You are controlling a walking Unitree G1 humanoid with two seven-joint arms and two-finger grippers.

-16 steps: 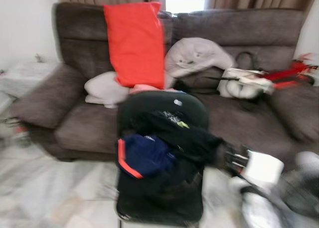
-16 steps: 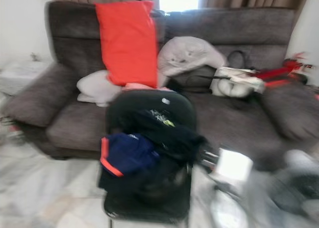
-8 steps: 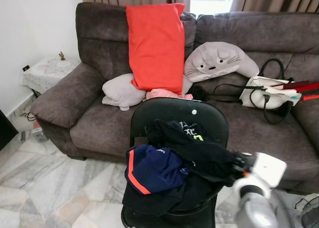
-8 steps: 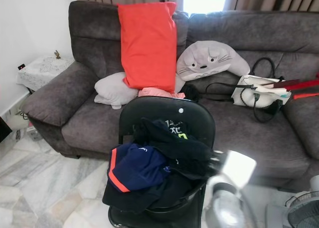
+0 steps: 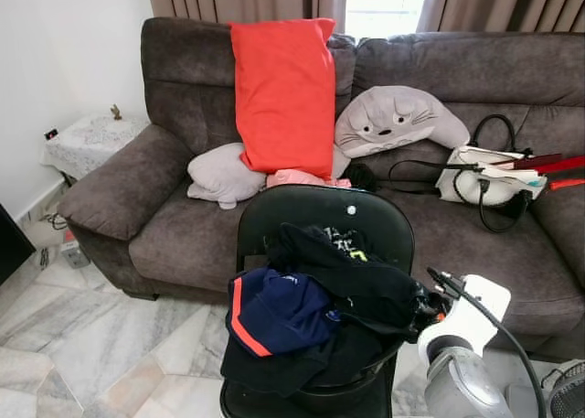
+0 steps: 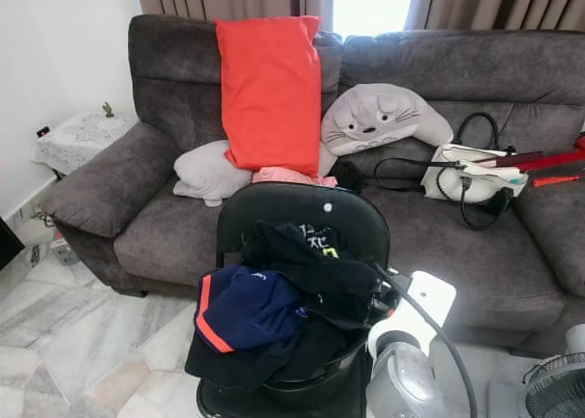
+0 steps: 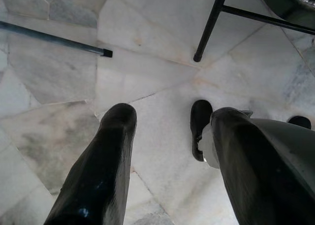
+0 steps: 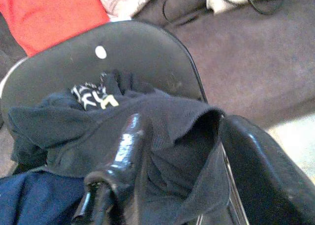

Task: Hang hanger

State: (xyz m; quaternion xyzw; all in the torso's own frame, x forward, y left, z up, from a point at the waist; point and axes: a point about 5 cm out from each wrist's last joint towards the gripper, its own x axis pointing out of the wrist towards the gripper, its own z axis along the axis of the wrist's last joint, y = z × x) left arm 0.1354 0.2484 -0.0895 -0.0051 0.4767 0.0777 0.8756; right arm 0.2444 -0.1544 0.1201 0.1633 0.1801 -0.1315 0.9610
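On chair [image 5: 302, 212] seat, heaped clothes: black knit top [image 5: 361, 285] uppermost, navy garment with orange trim [image 5: 274, 308] slumped toward front left edge.

Hanger: hidden; cannot tell where. Judged buried inside black top or under heap.

Right gripper [image 8: 182, 131] at right edge of heap, fingers spread fairly wide, straddling a raised fold of black top; cloth between them, not pinched.

Left gripper [image 7: 170, 116] idle, low over marble floor [image 7: 138, 62], fingers apart, holding nothing.

Handling, judged: hanger likely light and stiff, hooked at top, prone to snagging in knit. Best hold at neck below hook, or on a shoulder bar through cloth. Cloth itself soft, limp, ribbed at hem; likely to slide and drag neighbours along if lifted by one fold.

Chair: black moulded shell, smooth, rounded back, thin metal legs. Behind: brown plush sofa [image 5: 183, 208], matte nap; red cushion [image 5: 283, 93] propped upright against back.
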